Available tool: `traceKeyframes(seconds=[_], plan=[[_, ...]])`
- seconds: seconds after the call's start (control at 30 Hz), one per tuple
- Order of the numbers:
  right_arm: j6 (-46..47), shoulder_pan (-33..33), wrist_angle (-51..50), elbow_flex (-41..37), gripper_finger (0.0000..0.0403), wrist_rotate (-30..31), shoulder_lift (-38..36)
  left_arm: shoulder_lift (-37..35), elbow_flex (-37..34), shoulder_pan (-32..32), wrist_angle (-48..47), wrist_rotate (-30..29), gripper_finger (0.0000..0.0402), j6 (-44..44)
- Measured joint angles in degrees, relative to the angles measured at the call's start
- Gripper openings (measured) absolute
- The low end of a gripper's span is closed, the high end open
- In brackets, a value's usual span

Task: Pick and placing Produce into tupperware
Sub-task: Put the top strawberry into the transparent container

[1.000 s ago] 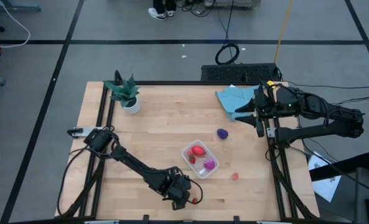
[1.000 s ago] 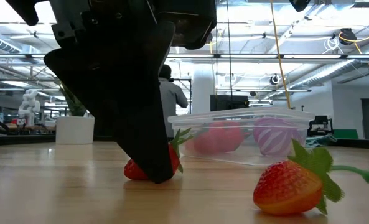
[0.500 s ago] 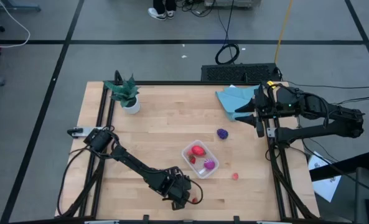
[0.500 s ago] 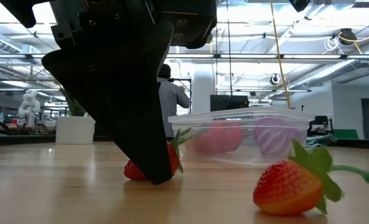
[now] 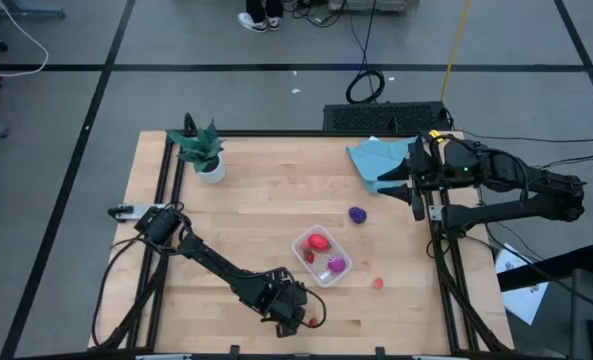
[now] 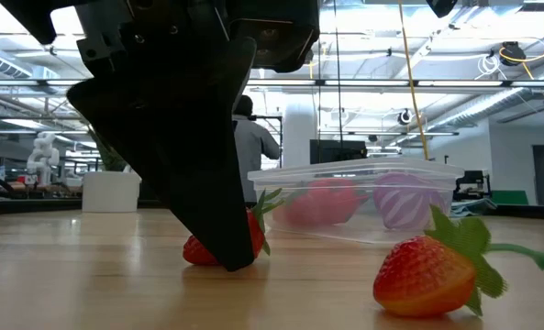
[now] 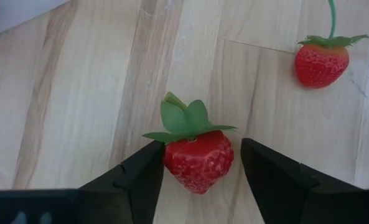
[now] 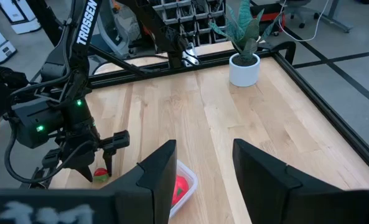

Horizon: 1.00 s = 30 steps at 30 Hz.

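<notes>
Strawberry [image 7: 198, 160], a small red toy with a green leaf cap, sits on the wooden table [image 5: 256, 200] between the two dark fingers of the left claw [image 7: 200, 168]. The claw is lowered to the tabletop near the table's front edge. Its fingers stand partly open, one finger touching or nearly touching the berry, the other with a small gap, so nothing is gripped yet.

A second strawberry [image 7: 322, 60] with a long green stem lies nearby on the bare wood, apart from the claw.

Farther in, toward the table's middle, sits the clear plastic tub [image 5: 321, 256]. It already holds a larger red piece, a magenta striped piece and what looks like a small red berry. A dark purple fruit [image 5: 357, 214] lies loose beyond the tub, toward the right arm.

The right claw [image 8: 203, 168] waits, held above the table's right edge beside a blue cloth [image 5: 376, 160], fingers apart and empty. A green potted plant [image 5: 202, 152] stands at the far left corner.

The step in hand appears to be picking up the strawberry. The next move likely calls for closing the fingers squarely on the berry's body, lifting straight up, then carrying it the short way to the tub and releasing it above the opening.
</notes>
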Motion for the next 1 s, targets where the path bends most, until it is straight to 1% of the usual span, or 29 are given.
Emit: traceKeyframes(seconds=[0.2,0.3,0.4,0.53,0.63,0.73,0.9,1.0], plan=[[0.01,0.00,0.00,0.00,0.0151,-0.01,0.00,0.02,-0.04,0.07,1.03,-0.25,0.0160,-0.02],[0.02,0.00,0.00,0.00,0.0151,-0.01,0.00,0.02,-0.04,0.03,1.37,-0.23,0.0142,0.00],[0.02,0.00,-0.02,0.00,0.0151,0.01,0.00,0.02,-0.04,0.01,1.40,-0.22,0.0143,0.00],[0.02,0.00,-0.02,0.00,0.0151,-0.01,0.00,0.02,-0.04,0.05,1.38,-0.18,0.0165,0.00],[0.02,0.00,-0.02,0.00,0.0151,-0.01,0.00,0.04,-0.04,0.05,1.39,0.07,0.0171,0.00],[0.02,0.00,-0.01,0.00,0.0151,-0.01,0.00,0.04,-0.04,0.05,1.38,0.08,0.0168,0.02],[0.70,0.00,-0.02,0.00,0.0151,-0.01,0.00,-0.40,-0.04,0.49,1.33,0.74,0.0152,0.04],[0.92,0.00,-0.02,0.00,0.0151,-0.01,0.00,-0.62,-0.04,0.80,1.69,1.65,0.0151,0.75]])
